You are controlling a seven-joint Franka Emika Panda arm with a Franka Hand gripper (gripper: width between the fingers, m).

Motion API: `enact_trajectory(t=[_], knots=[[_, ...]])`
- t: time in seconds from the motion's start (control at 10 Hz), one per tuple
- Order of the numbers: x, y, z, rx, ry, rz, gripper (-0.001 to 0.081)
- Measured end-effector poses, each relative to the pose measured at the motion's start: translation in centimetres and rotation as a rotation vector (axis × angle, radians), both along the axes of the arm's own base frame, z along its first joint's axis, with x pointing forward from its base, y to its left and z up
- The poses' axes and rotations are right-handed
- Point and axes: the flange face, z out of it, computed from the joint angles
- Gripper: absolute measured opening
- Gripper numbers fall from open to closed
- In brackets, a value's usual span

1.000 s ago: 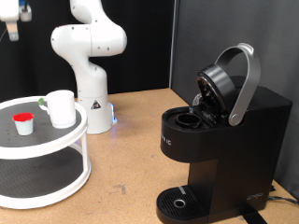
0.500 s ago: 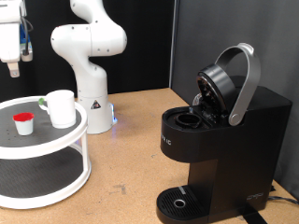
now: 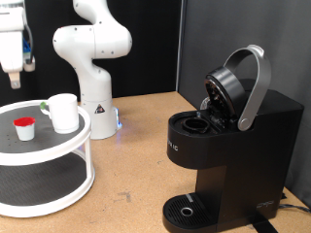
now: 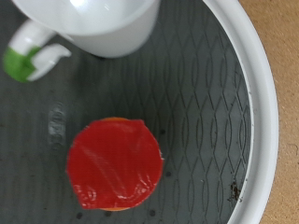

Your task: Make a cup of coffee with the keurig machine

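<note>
Exterior view: gripper [image 3: 14, 80] hangs above the white two-tier round tray [image 3: 58, 146]; can't tell if open. Small white cup [image 3: 63, 112] sits beside the red-topped pod [image 3: 24, 127]. Black boxy keurig machine [image 3: 228, 146] on the table [image 3: 136, 165] at right, lid up.

Wrist view: pod [image 4: 114, 164] nearly centred, cup [image 4: 89, 26] near; descend straight, avoid the green handle [image 4: 17, 63].

A white two-tier round stand [image 3: 86, 131] sits at the lower left of the exterior view on a tan wooden table [image 3: 136, 155]. On its dark mesh top shelf rests a small red-topped white pod [image 3: 24, 127]. A black curtain [image 3: 233, 39] fills the upper left background.
</note>
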Motion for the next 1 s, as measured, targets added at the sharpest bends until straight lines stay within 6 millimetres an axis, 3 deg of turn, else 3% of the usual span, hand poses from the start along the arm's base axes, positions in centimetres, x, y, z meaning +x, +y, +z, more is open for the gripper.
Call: enact_trajectory(t=[0.4, 1.0], knots=[[0.8, 0.6, -3.9, -0.023, 0.027, 0.008, 0.0805], [0.5, 0.8, -7.4, -0.038, 0.022, 0.023, 0.0805]])
